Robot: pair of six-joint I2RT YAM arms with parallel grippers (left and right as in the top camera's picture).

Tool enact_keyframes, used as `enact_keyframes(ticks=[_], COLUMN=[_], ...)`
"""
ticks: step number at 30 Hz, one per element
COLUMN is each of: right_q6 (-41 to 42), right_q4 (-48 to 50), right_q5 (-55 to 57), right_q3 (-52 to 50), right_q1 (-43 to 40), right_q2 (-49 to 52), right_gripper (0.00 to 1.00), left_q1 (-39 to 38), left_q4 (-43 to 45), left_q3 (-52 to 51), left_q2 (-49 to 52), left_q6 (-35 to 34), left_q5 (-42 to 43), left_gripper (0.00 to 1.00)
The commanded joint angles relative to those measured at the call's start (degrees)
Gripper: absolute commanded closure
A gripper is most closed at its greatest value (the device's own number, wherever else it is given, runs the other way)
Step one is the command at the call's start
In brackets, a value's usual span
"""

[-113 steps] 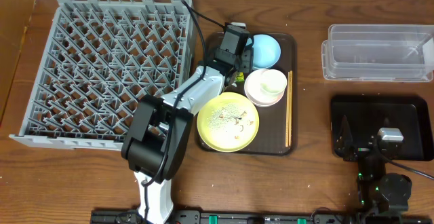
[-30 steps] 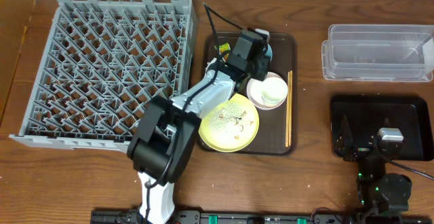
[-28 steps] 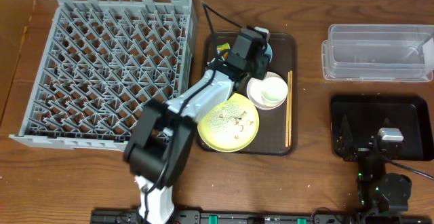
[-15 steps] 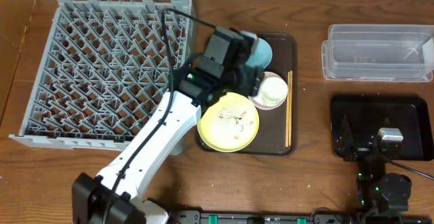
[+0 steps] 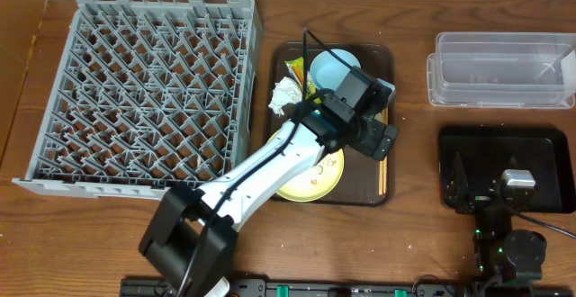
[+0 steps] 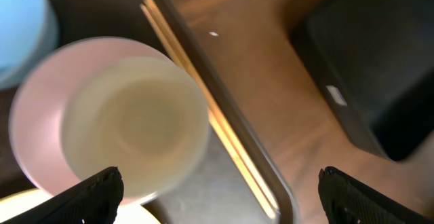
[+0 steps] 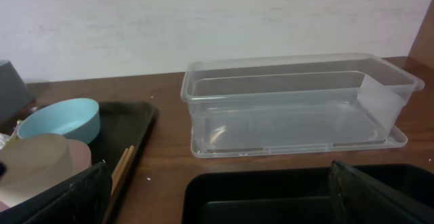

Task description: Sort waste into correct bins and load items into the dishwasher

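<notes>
My left gripper (image 5: 378,135) hangs open over the right side of the brown tray, with nothing between its fingers. In the left wrist view the gripper (image 6: 220,198) looks down on the small cream cup (image 6: 132,125), which sits inside the pinkish-white bowl (image 6: 34,115). The wooden chopsticks (image 6: 227,146) lie beside them. A crumpled white tissue (image 5: 286,94), a yellow-green wrapper (image 5: 295,67) and the light blue bowl (image 5: 326,66) are at the tray's far end. The arm partly covers the yellow plate (image 5: 310,182). My right gripper (image 7: 220,200) is open above the black tray (image 7: 271,193).
The grey dish rack (image 5: 153,90) fills the left of the table. The clear tub (image 5: 502,67) stands at the back right, with the black tray (image 5: 504,148) in front of it. The brown serving tray (image 5: 382,58) holds the dishes.
My left gripper has opened wide and swung right from the blue bowl to above the cup and chopsticks. The tissue and blue bowl now show uncovered. The right arm has not moved.
</notes>
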Motion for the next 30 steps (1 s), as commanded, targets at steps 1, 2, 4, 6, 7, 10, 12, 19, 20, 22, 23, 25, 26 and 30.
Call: enact_keyframes(ticks=[1, 2, 4, 6, 7, 10, 12, 19, 20, 22, 23, 25, 26, 30], right_q6=[0.2, 0.2, 0.2, 0.2, 0.2, 0.2, 0.2, 0.2, 0.2, 0.2, 0.2, 0.2, 0.2, 0.2], right_q4=[-0.2, -0.2, -0.2, -0.2, -0.2, -0.2, -0.2, -0.2, -0.2, -0.2, -0.2, -0.2, -0.2, -0.2], right_q5=[0.0, 0.0, 0.0, 0.0, 0.0, 0.0, 0.0, 0.0, 0.0, 0.0, 0.0, 0.0, 0.0, 0.0], right_q3=[-0.1, -0.1, -0.1, -0.1, -0.1, -0.1, -0.1, -0.1, -0.1, -0.1, -0.1, -0.1, -0.1, -0.1], right_q1=[-0.4, -0.4, -0.4, -0.4, -0.4, -0.4, -0.4, -0.4, -0.4, -0.4, -0.4, -0.4, -0.4, -0.4], right_q2=[0.0, 0.0, 0.0, 0.0, 0.0, 0.0, 0.0, 0.0, 0.0, 0.0, 0.0, 0.0, 0.0, 0.0], right_gripper=[0.01, 0.01, 0.01, 0.01, 0.01, 0.01, 0.01, 0.01, 0.01, 0.01, 0.01, 0.01, 0.01, 0.01], left_q1=[-0.8, -0.9, -0.9, -1.2, -1.4, -2.1, -2.6, -2.7, -2.7, -2.7, -2.7, -2.7, -2.7, -2.7], left_q4=[1.4, 1.9, 2.7, 2.9, 2.9, 3.5, 4.3, 7.5, 7.5, 7.5, 7.5, 7.5, 7.5, 7.5], left_q3=[-0.3, -0.3, -0.3, -0.3, -0.3, -0.3, -0.2, -0.2, -0.2, -0.2, -0.2, -0.2, -0.2, -0.2], left_q2=[1.9, 2.7, 4.5, 6.6, 7.4, 8.7, 8.7, 8.6, 8.6, 8.6, 8.5, 8.4, 8.3, 7.5], left_q6=[0.2, 0.2, 0.1, 0.1, 0.1, 0.1, 0.1, 0.1, 0.1, 0.1, 0.1, 0.1, 0.1, 0.1], left_q5=[-8.2, -8.8, -8.7, -8.7, -8.7, -8.7, -8.8, -9.6, -9.6, -9.6, -9.6, -9.6, -9.6, -9.7], left_gripper=[0.07, 0.08, 0.09, 0.09, 0.09, 0.13, 0.17, 0.35, 0.40, 0.48, 0.51, 0.59, 0.64, 0.74])
